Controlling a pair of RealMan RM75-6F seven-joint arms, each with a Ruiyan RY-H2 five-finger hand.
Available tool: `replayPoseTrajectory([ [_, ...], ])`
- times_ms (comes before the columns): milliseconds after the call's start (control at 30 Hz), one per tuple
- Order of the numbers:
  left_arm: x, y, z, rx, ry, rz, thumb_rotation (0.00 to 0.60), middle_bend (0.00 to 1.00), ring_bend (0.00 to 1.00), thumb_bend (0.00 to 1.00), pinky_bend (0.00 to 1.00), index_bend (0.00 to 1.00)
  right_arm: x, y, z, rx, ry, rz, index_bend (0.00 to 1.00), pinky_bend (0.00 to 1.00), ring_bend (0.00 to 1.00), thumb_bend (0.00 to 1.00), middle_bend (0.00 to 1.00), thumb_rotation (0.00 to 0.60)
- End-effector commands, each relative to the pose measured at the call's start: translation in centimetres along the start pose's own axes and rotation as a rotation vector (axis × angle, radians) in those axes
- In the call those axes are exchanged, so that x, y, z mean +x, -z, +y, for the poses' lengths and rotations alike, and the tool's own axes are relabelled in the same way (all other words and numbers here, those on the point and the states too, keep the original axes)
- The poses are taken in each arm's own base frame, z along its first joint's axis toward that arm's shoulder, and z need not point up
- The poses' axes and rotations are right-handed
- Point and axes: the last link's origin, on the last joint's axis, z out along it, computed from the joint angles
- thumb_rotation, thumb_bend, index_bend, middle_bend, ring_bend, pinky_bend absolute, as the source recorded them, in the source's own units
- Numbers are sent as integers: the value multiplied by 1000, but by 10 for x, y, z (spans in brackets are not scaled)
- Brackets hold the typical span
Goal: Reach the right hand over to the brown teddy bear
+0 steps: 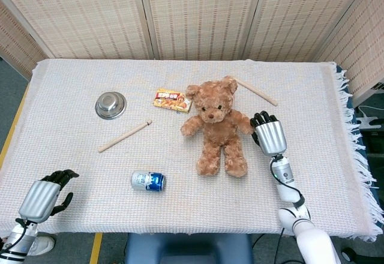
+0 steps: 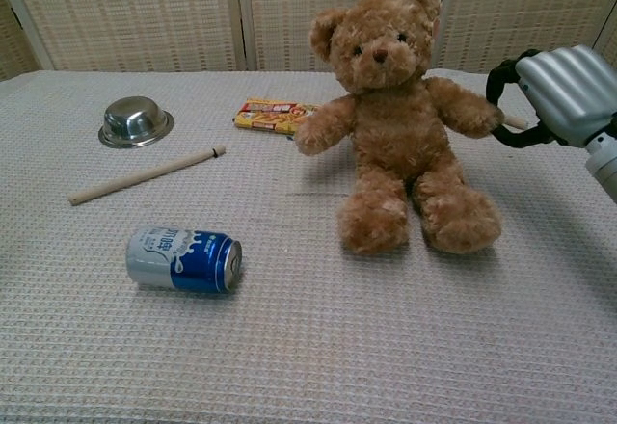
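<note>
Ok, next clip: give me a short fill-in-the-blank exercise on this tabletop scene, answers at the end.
1. The right hand touches the brown teddy bear at its ____.
2. The blue can lies on its ____.
3. The metal bowl rests ____ down.
4. The left hand sits at the table's near ____ corner.

Answers: arm; side; upside; left
</note>
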Motion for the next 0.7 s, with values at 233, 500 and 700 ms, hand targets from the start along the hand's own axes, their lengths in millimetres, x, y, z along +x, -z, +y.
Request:
replayPoseTrajectory([
  [233, 0, 0, 0, 1, -1, 0, 600, 253, 265, 438, 478, 282, -1, 1, 0, 14, 24, -6, 544, 568, 324, 224, 423, 600],
  [500, 0, 0, 0, -1, -2, 2, 600, 253, 265, 439, 478, 282, 10, -6, 3, 11, 26, 51, 544, 568, 323, 224, 423, 600],
  [700, -1, 0, 1, -4, -6, -6, 600, 253, 266, 439, 478, 282, 13, -8, 6, 0, 8, 67, 544, 568, 324, 224, 423, 600],
])
